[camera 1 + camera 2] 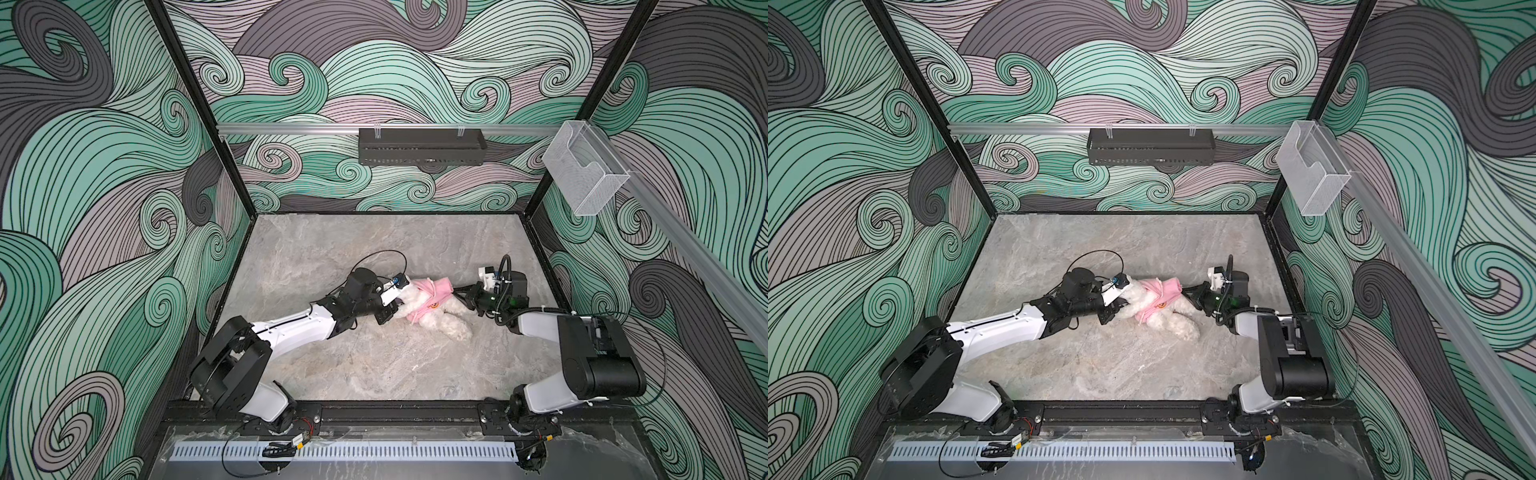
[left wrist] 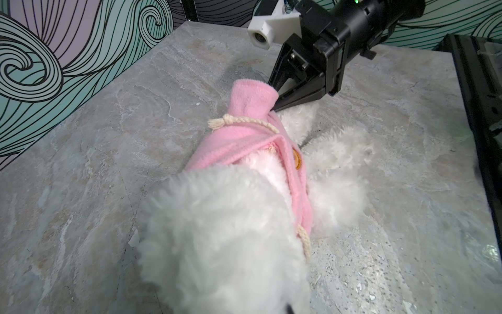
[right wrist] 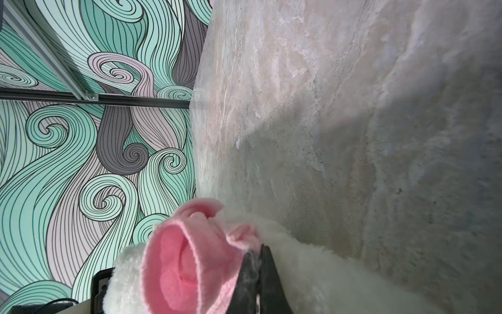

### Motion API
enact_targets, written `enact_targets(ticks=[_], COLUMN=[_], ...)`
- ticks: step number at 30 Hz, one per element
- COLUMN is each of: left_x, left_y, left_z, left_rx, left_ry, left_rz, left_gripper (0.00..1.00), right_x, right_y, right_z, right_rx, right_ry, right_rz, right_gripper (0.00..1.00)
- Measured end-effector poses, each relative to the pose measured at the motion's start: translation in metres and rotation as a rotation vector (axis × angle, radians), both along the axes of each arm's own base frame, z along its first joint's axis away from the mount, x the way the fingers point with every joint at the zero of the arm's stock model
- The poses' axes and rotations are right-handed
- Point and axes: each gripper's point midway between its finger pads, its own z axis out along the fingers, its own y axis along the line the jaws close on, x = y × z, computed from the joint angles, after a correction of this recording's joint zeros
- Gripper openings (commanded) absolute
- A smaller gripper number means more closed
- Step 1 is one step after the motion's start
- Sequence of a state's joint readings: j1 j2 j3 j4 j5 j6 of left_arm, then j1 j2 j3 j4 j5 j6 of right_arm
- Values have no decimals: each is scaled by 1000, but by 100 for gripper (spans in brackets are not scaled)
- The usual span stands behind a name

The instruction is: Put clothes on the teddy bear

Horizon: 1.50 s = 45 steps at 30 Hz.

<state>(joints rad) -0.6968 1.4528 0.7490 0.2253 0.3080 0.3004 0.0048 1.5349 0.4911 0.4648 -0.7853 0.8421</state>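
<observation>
The teddy bear (image 1: 453, 323) (image 1: 1177, 323) lies on its side mid-table in both top views, head to the left and legs to the right. A small pink shirt (image 1: 430, 296) (image 1: 1156, 293) covers its torso, with one empty sleeve (image 2: 251, 93) sticking up. My left gripper (image 1: 392, 306) (image 1: 1118, 306) is at the head, shut on the fur. That fur (image 2: 225, 231) fills the lower middle of the left wrist view and hides the jaws. My right gripper (image 1: 457, 291) (image 1: 1185, 289) (image 2: 277, 106) (image 3: 259, 250) is shut on a fold of the pink shirt (image 3: 184, 258) beside the bear's body (image 3: 326, 271).
The grey marble table (image 1: 374, 365) is walled on three sides by swirl-patterned panels. A black basket (image 1: 422, 145) hangs on the back rail. A silvery-white wire mesh holder (image 1: 584, 170) hangs on the right rail. A black frame bar (image 1: 395, 409) runs along the front edge.
</observation>
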Motion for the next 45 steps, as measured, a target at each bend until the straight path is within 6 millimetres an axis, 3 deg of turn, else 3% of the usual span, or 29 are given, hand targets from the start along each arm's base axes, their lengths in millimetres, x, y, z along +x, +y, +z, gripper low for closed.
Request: enact_targets(ticks=[1,4,5,7,10,14,16,23,28,31,36,45], left_x=[1,4,6,9,11,19,27,57,54,51,52,46], left_y=[1,15,19,26,30,38,48,78,78,74,67,64], left_z=[1,-6,-8,-12,-15,-14,-15,-15,-14,-12,-1,5], left_rx=[-9,-6,-10,-25,-63,-156,-216,-445,-538,-562,-571,-561], left_ry=[13,91,121,192,322,505,613,1012,1272,1387,1480,1526], left_rz=[13,85,116,188,294,446,537,764,773,755,713,694], left_gripper=[0,0,0,0,0,0,0,0,0,0,0,0], right_x=[3,27,33,36,29,6,-10,-63,-92,-88,-77,-60], right_y=[0,-32,-44,-48,-25,33,56,110,132,133,136,147], right_z=[1,5,10,25,67,125,134,111,87,65,32,47], right_rx=[-4,-79,-109,-164,-246,-304,-310,-377,-469,-524,-597,-662], right_ry=[-9,-80,-111,-178,-339,-580,-645,-741,-860,-884,-896,-1042], right_rz=[0,-121,-160,-168,-83,112,200,465,578,571,577,497], right_gripper=[23,36,40,43,46,49,49,47,26,21,22,16])
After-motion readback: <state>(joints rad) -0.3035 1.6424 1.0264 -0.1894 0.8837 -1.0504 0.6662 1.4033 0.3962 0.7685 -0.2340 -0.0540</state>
